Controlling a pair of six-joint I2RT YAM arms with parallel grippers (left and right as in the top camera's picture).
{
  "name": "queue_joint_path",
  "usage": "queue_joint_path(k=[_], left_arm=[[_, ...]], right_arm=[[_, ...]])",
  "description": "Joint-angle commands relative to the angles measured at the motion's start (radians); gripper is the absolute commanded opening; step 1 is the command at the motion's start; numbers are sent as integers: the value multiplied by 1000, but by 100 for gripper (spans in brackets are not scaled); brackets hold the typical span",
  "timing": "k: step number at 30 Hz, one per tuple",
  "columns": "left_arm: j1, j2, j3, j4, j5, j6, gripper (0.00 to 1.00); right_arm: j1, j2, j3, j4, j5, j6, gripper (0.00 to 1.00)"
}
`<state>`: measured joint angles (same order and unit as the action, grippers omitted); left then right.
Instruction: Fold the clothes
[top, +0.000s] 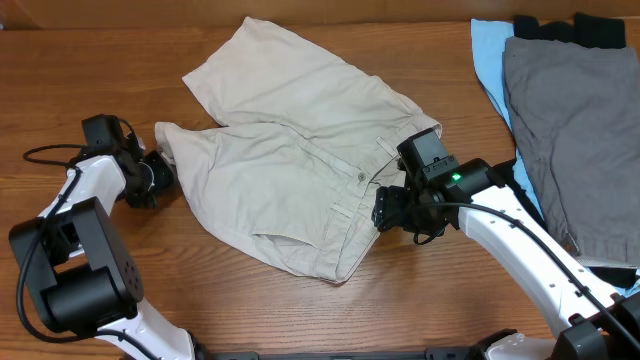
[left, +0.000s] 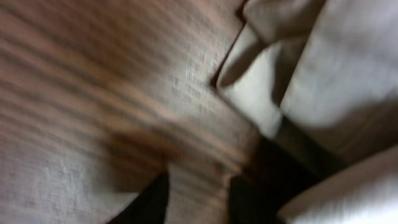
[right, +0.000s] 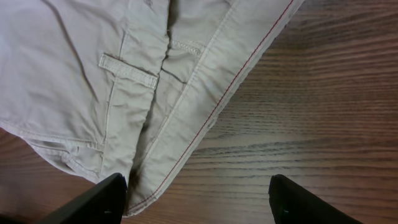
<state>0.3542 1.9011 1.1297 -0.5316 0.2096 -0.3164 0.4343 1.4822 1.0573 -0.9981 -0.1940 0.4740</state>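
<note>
At the right edge of the shorts (top: 290, 150) the right gripper (right: 198, 193) stands spread wide, grasping nothing; the waistband (right: 186, 130) edge lies between its fingers (right: 106, 200), close to the left one, with bare table (right: 323, 93) under the rest of the gap; I would shift it left so both fingers straddle the stitched edge, then press down to the wood before pinching, so every layer comes up together. Over on the left, the left gripper (top: 158, 172) sits at the hem (top: 170, 135) of the left leg; whether it has cloth I cannot tell (its own view is smeared, with only wood showing between the dark fingers). Spread mid-table, the shorts point one leg far-left; both grips should be sure before any lift, and the fold carried level so nothing drags or bunches.
</note>
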Motion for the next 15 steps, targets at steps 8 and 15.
queue_joint_path(k=[8, 15], left_arm=[[-56, 92, 15, 58, 133, -6, 9], [-120, 92, 137, 22, 154, -6, 26]], right_arm=[[4, 0, -3, 3, 9, -4, 77], [4, 0, -3, 4, 10, -4, 77]])
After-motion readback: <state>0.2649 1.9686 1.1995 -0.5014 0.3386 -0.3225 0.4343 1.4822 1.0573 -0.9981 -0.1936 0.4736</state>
